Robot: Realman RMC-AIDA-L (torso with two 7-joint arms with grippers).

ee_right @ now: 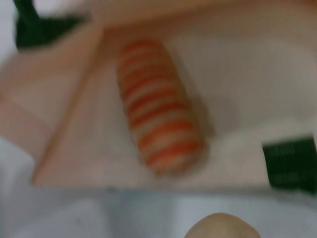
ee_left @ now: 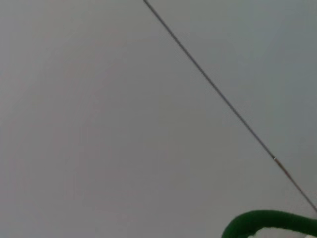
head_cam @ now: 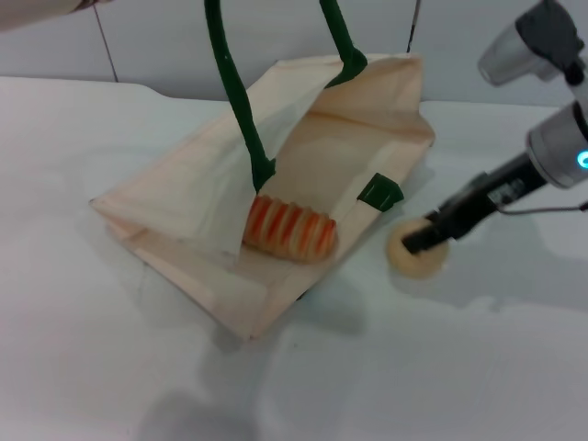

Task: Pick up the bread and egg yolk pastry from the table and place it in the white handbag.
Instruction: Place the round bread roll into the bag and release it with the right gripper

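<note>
The white handbag lies on the table with its mouth held up by the green handles. The bread rests inside that mouth. Just beside the bag's open edge, the egg yolk pastry sits on the table, the right gripper closed on it and holding it. The left gripper is out of sight.

white table under everything; pale tiled wall with dark seams behind.
</note>
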